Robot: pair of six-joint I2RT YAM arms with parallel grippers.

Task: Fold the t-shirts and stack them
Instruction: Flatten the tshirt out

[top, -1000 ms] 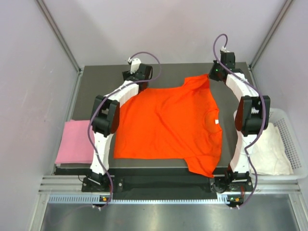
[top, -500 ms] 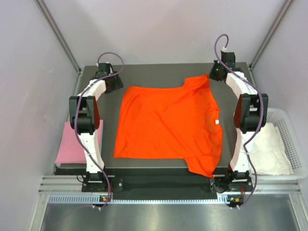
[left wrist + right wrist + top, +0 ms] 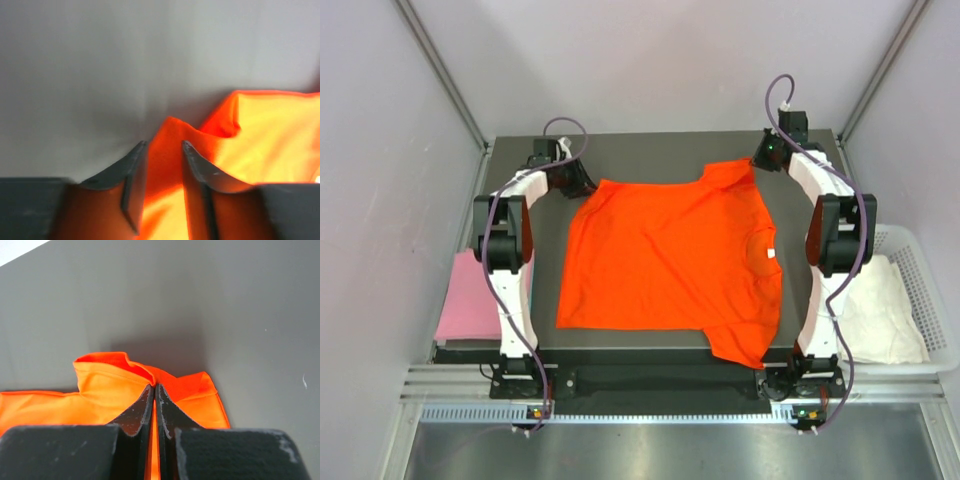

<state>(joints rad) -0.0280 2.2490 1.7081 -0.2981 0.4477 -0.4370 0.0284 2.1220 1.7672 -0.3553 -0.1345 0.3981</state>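
Observation:
The orange-red t-shirt (image 3: 670,260) lies spread flat on the dark table (image 3: 650,145), neck label toward the right. Its far right sleeve is pinched in my right gripper (image 3: 758,162), whose jaws are shut on a fold of orange cloth (image 3: 125,375) in the right wrist view (image 3: 154,386). At the shirt's far left corner, my left gripper (image 3: 582,183) has a peak of the same shirt (image 3: 270,135) rising between its fingers (image 3: 164,146), which still stand a little apart. A pale pink t-shirt (image 3: 470,295) lies folded on the table's near left corner. A white t-shirt (image 3: 880,310) sits at the right.
The white t-shirt rests in a white mesh basket (image 3: 932,290) off the table's right edge. Grey walls close in the back and both sides. The near sleeve of the orange shirt hangs over the table's front edge (image 3: 740,350).
My left arm swung out to the far left, then came back in to the shirt's far left corner, its jaws narrowing around the cloth. The right arm has not moved.

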